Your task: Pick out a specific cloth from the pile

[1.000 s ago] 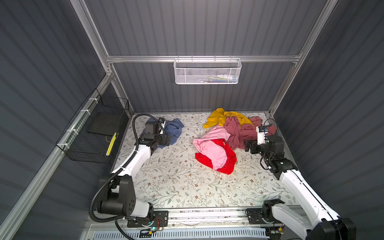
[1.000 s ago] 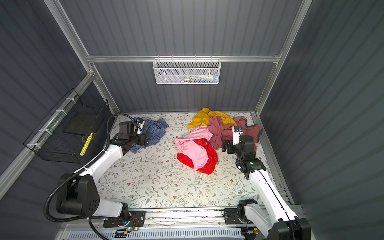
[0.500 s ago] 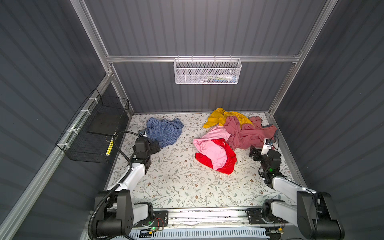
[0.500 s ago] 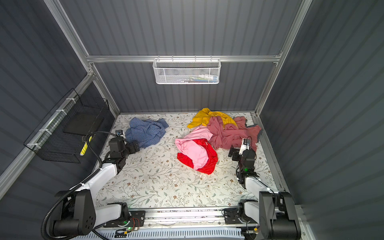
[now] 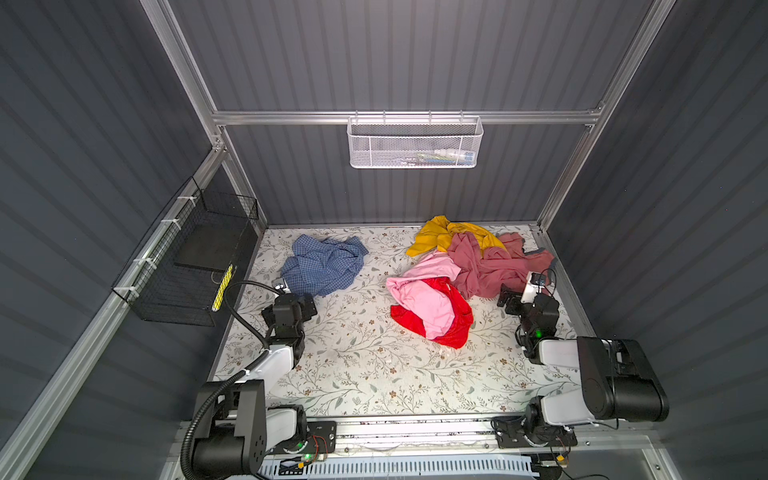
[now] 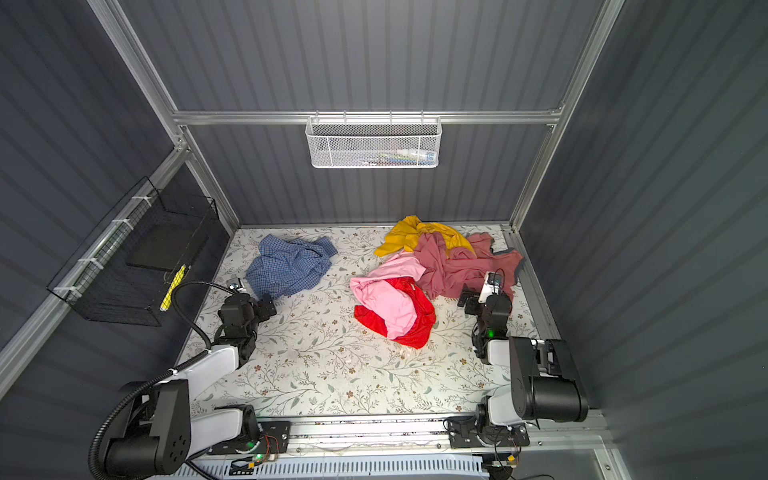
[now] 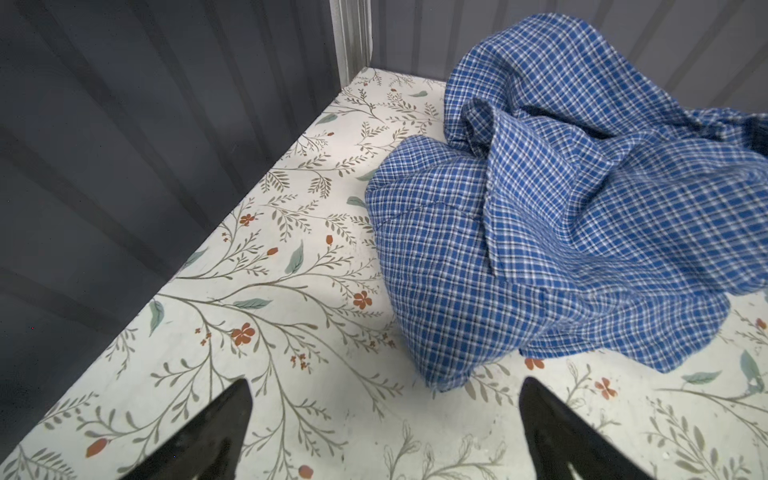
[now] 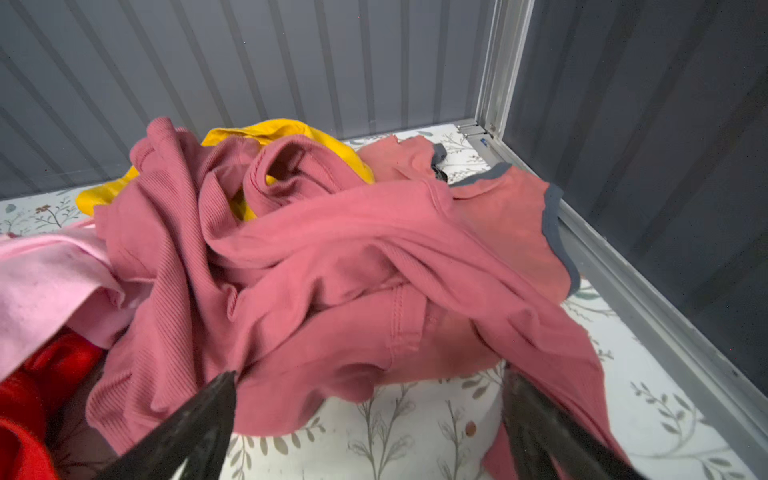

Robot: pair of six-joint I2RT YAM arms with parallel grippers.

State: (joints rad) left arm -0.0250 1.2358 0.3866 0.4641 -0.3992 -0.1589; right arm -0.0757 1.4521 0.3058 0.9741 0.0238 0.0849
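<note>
Left wrist view: the cloth (image 7: 561, 208), a blue and white small-checked shirt, lies crumpled on the flowered table (image 7: 257, 270). The left gripper (image 7: 386, 386) sits just short of the cloth's nearest corner. Its jaws are spread wide, with nothing between them but bare table.

Both top views confirm this. The cloth (image 5: 322, 266) rests alone, and the pile (image 5: 453, 274) stands well apart from it with clear table between. The right gripper (image 5: 508, 298) is far from the cloth, on the other side of the pile.

Right wrist view: the right gripper (image 8: 370, 374) is also spread and pinches nothing. A fold of the dusty-rose garment (image 8: 332, 270) lies between and ahead of its fingertips. Whether they touch it cannot be told.

Assessment: the cloth appears already separated, so the step in hand is judged to be clearing both arms away.

Recommendations:
- Keep both sets of jaws spread, since closing now risks catching fabric.
- Raise the left gripper before any move back from the cloth, because the thin weave and loose corner would snag and drag easily.
- Raise the right gripper straight up off the dusty-rose fold, so that nothing is pulled across towards the cloth.
- Leave the cloth where it lies, plainly apart.
</note>
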